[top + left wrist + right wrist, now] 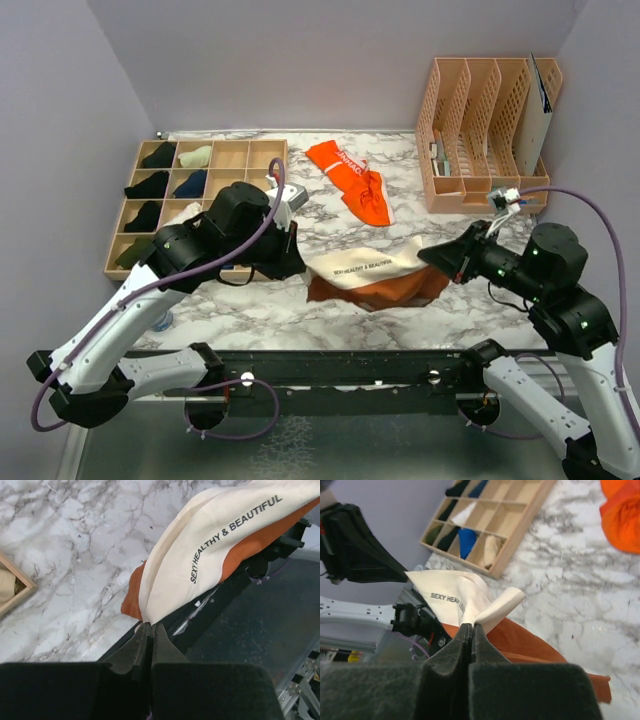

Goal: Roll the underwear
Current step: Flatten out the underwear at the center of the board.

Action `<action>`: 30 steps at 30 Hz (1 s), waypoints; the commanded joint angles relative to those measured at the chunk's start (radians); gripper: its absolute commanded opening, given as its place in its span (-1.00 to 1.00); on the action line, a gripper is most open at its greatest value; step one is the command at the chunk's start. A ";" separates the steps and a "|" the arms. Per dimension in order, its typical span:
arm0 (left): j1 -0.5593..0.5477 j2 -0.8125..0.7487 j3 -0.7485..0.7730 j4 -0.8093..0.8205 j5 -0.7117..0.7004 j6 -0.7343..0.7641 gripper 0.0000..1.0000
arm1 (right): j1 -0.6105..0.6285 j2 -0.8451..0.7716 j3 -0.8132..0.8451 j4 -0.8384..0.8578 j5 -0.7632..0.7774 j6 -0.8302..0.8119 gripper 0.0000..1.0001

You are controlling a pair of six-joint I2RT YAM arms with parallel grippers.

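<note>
Two briefs. Rust-brown brief (380, 290): near-edge middle of worktop (300, 310), long axis left-right, cream lettered waistband (215, 545) uppermost, body mostly hidden beneath it. Left pincer (150, 630) and right pincer (471, 630) each clamped on a waistband end. Bright orange brief (352, 180): back-centre, lying diagonally, lettering illegible.

Overhead; wrists close on rust underwear (370, 272)

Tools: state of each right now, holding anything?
Left tool: closed on the brown briefs, at the waistband.
Right tool: closed on the same waistband.
</note>
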 commanded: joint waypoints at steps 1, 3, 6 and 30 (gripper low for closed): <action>0.004 0.060 0.040 -0.122 0.060 -0.028 -1.00 | 0.006 0.049 -0.061 -0.147 0.011 0.043 -0.99; 0.004 0.123 0.024 -0.094 0.020 0.010 -1.00 | 0.006 0.099 -0.088 -0.118 0.124 0.078 -1.00; 0.007 0.276 -0.010 -0.015 -0.047 0.097 -1.00 | 0.005 0.246 -0.153 -0.038 0.303 0.122 -0.99; 0.214 1.005 0.329 0.191 -0.508 0.390 0.51 | -0.154 0.916 -0.035 0.273 0.549 -0.072 0.26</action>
